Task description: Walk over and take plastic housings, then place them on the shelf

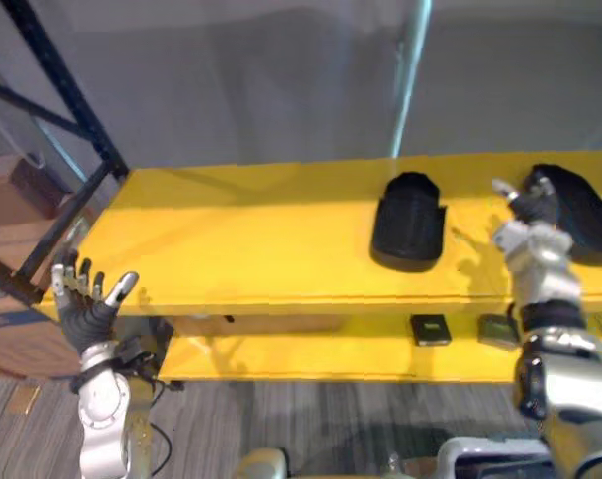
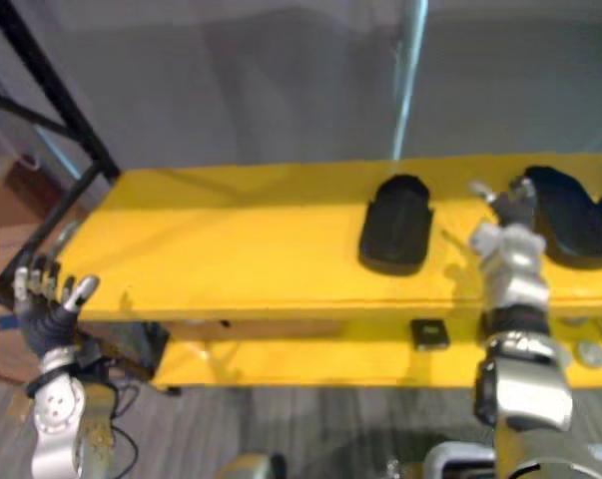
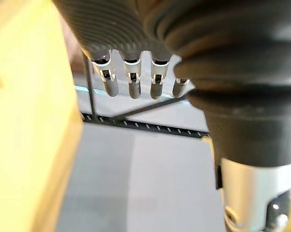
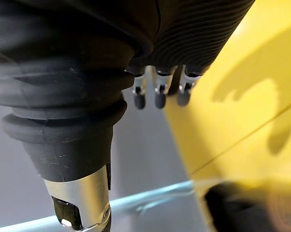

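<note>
Nothing written can be read here, neither word, number nor sign. The black ribbed plastic housing [image 1: 408,222] on the yellow shelf top [image 1: 231,239] looks plain dark. The small dark square piece [image 1: 431,329] on the level below bears a pale patch too small to read.

Shelf [image 1: 241,239] yellow — housings [image 1: 410,222] black; rack frame [image 1: 66,95] black; floor [image 1: 310,414] grey, streaked.

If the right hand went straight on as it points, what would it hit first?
Likely nothing on the yellow shelf: the right hand points across it, between the left black plastic housing and the right black plastic housing, toward the grey surface beyond. Depth unclear; the latter lies close.
</note>
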